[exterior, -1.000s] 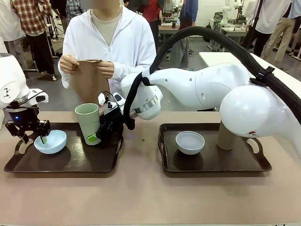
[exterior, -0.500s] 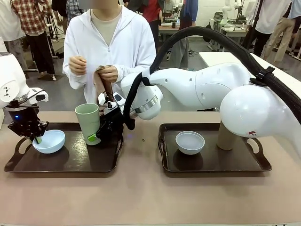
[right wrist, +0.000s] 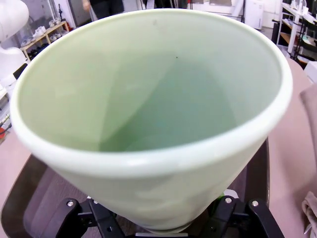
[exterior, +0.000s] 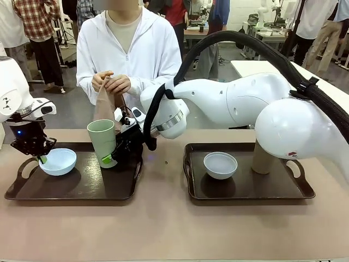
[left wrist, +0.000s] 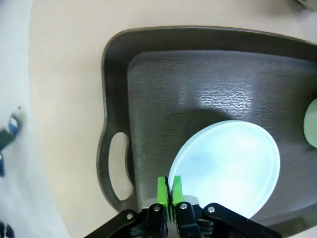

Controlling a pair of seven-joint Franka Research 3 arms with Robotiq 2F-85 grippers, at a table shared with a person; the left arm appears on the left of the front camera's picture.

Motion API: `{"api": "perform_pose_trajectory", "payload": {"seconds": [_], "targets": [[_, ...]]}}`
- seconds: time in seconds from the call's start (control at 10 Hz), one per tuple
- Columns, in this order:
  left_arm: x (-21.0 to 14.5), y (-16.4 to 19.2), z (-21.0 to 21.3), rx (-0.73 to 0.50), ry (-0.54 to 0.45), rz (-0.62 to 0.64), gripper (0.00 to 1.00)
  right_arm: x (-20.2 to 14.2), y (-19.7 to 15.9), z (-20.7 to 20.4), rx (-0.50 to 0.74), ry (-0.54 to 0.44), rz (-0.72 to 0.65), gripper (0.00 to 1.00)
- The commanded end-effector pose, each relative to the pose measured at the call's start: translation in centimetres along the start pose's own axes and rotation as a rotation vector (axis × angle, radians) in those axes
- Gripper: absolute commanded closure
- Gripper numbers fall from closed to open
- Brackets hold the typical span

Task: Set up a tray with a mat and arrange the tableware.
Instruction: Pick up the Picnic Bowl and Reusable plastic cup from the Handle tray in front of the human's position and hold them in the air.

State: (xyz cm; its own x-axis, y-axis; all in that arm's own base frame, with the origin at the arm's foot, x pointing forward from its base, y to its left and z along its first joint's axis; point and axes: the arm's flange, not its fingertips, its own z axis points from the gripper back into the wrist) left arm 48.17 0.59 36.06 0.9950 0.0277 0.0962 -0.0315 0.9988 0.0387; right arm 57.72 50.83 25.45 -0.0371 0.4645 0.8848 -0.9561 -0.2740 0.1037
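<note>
The dark tray is grained, faintly shiny plastic; the blue bowl and green tumbler look smooth, matt.

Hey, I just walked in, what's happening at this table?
The left gripper is pinched on the rim of the blue bowl in the left tray. The right gripper sits at the base of the green tumbler beside it. The person across holds a brown mat in both hands. The right tray carries a white bowl and tan tumbler.

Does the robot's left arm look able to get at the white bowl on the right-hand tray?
Probably not now: its left gripper is shut on the rim of the blue bowl, and the right arm lies across the middle, between it and the white bowl.
</note>
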Motion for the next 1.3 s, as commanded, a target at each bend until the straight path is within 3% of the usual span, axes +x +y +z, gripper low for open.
{"api": "perform_pose_trajectory", "payload": {"seconds": [0.0,0.3,0.6,0.9,1.2], "targets": [[-1.2,-0.2,1.1,-0.047,0.051,-0.029,1.0,1.7,0.6,1.0,0.013,-0.005,-0.045,1.0],[-3.8,-0.2,8.5,-0.129,-0.002,-0.051,1.0,6.7,5.2,3.8,-0.049,0.047,-0.02,1.0],[-6.4,-0.5,16.1,-0.097,-0.075,-0.058,1.0,11.3,10.2,6.8,-0.143,0.101,0.0,1.0],[-8.0,-0.5,19.7,-0.081,-0.099,-0.05,1.0,15.7,15.4,9.2,-0.243,0.121,0.054,1.0],[-8.1,-0.6,20.9,-0.117,-0.096,-0.065,1.0,16.5,16.4,9.8,-0.263,0.113,0.045,1.0]]}}
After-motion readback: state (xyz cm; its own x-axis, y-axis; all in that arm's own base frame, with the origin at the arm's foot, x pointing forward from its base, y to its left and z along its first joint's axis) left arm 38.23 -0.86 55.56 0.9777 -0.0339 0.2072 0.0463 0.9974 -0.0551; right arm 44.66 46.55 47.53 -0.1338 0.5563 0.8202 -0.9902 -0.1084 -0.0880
